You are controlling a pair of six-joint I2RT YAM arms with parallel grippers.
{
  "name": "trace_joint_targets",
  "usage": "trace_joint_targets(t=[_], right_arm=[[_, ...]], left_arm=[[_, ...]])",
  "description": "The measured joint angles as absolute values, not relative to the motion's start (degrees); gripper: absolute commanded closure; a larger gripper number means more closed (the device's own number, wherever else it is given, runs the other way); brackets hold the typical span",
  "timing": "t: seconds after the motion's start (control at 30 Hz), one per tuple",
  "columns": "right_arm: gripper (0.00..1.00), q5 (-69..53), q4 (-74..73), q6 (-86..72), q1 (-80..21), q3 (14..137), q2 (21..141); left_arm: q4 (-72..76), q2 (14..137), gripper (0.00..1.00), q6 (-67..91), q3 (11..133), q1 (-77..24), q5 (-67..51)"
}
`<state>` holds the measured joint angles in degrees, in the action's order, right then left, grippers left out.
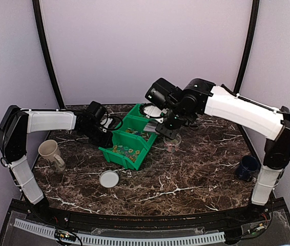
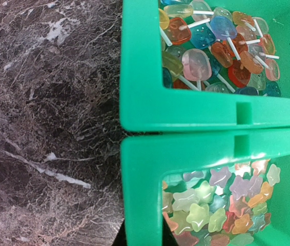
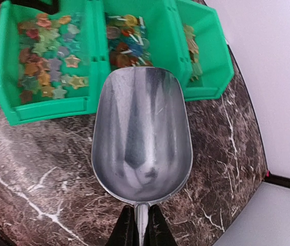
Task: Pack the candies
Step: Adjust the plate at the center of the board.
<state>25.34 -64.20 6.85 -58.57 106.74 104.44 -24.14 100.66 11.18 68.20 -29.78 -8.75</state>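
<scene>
Where the marble table [image 1: 186, 179] comes closest to the arm bases, a round white lid [image 1: 109, 179] lies flat, apart from everything else. Bit further back there's a beige mug [image 1: 49, 151] upright on the L side and a dark blue mug [image 1: 247, 167] far R, near the R arm's lower link.

Mid-table sits the green bin [image 1: 119, 160], 3 compartmts in a row, set at an angle. Most of the candies [image 3: 45, 64] are inside it. The stars [image 2: 222, 205] fill the nearest compartmt and the lollipops [image 2: 211, 46] w/ white sticks the middle one. A smaller lot is in the farthest; can't tell what kind.

The L gripper [image 1: 104, 136] is at the bin's L edge. Its wrist cam looks straight down on the rim where 2 compartmts meet, w/ its own fingertips at the bottom of the frame, either side of the bin wall. The claw is closed on the bin wall.

The R gripper [image 3: 141, 228] has its fingers clamped tight on the thin handle of a metal scoop [image 3: 142, 148]. The scoop is held above the table just R of the bin, mouth pointing at the bin, bowl showing bare metal. A clear cup [image 1: 172, 142] stands just beside the bin's R side, below the R wrist.
</scene>
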Motion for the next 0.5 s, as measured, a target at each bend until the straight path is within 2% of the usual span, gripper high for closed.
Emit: trace_joint_targets(t=[0.2, 0.5], right_arm=[[1.00, 20.78, -64.90, 9.58, -61.63, 111.46, 105.45], [1.00, 20.38, -56.58, 8.78, -61.45, 111.48, 103.04]], left_arm=[[-23.57, 100.66, 1.00, 13.23, 68.10, -28.95, -12.05], [-7.49, 100.44, 1.00, 24.64, 60.64, -24.82, -30.72]])
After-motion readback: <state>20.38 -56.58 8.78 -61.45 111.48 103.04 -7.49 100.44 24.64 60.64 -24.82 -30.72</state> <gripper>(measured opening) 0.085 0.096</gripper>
